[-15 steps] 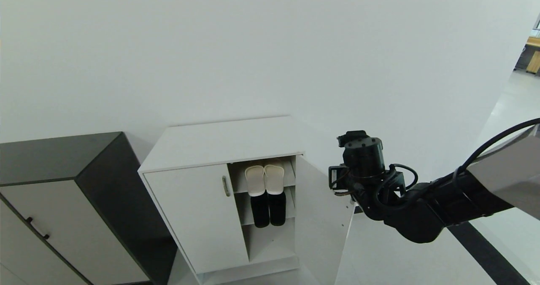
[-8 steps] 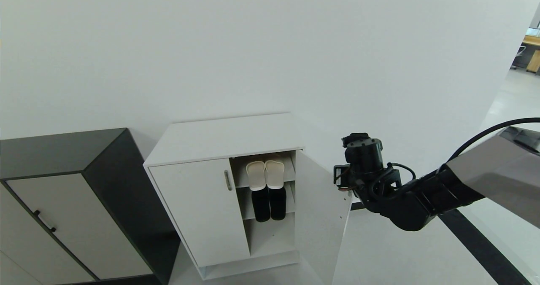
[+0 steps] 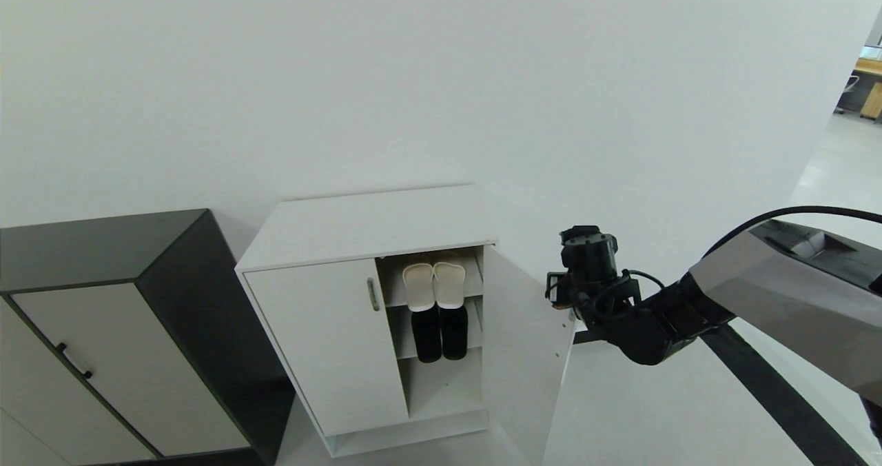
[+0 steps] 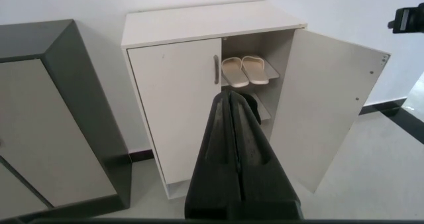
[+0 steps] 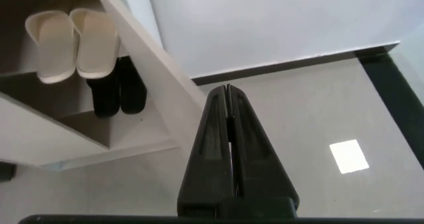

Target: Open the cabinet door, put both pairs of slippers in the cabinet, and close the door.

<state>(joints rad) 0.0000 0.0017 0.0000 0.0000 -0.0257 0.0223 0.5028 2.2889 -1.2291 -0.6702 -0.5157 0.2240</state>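
Both pairs of slippers are sitting inside the white cabinet (image 3: pixel 365 225): the white slippers (image 3: pixel 433 285) on the top shelf, the black slippers (image 3: pixel 439 333) on the shelf just below. The right door (image 3: pixel 527 356) is standing wide open and the left door (image 3: pixel 324 349) is lying shut. Compared with half a second ago, cabinet and doors are sitting where they were, while the right arm is now reaching lower and farther out, its wrist beside the open door's outer top corner. The right gripper (image 5: pixel 227 91) is clenched on nothing and pointing down past the door's edge. The left gripper (image 4: pixel 230 98), likewise clenched and empty, is hanging before the cabinet. The right wrist view is adding a bright floor patch (image 5: pixel 349 156). The left wrist view is catching the door's inner face from the front, with a dark cabinet (image 4: pixel 40 118) alongside
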